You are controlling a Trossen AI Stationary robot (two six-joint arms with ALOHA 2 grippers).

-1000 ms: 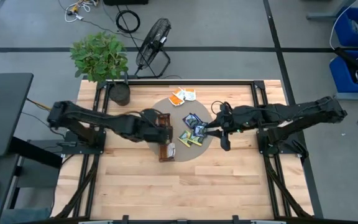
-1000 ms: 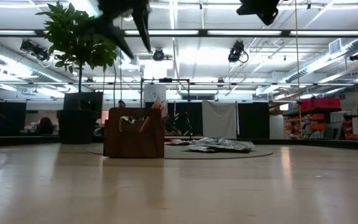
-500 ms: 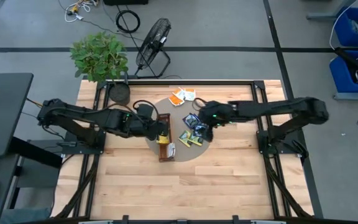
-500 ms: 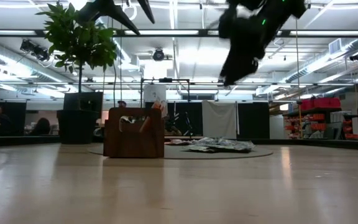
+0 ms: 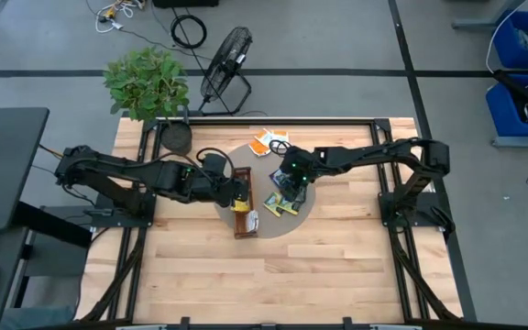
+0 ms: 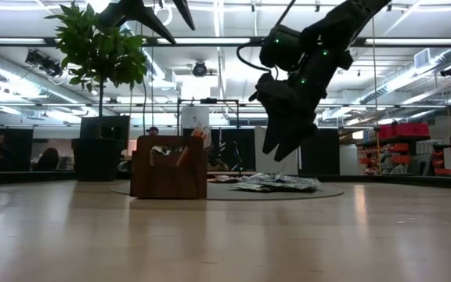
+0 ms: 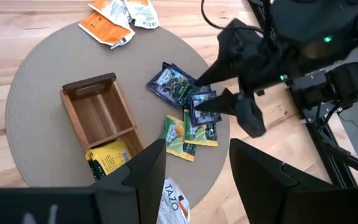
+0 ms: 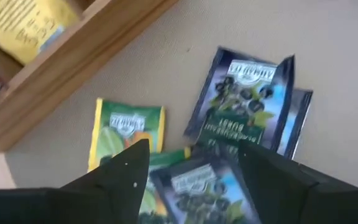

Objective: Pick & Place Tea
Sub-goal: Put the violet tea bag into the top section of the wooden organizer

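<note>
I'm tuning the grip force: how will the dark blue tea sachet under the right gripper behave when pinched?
The dark blue sachet looks thin and flat, so probably light and floppy. Its glossy wrapper may slip. It overlaps other sachets, so neighbours could drag along as the open right gripper closes.

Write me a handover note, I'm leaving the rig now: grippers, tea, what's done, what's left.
Right gripper: open, empty, low over the dark sachets.
Left gripper: open, empty, above the tray.
Tea: yellow sachets in the tray; green sachets beside the dark ones on the mat; orange sachets at the mat's edge; a white one in the tray's end compartment.
Done: only the yellow ones and the white one trayed.
Left: the rest, probably a dark one next.
</note>
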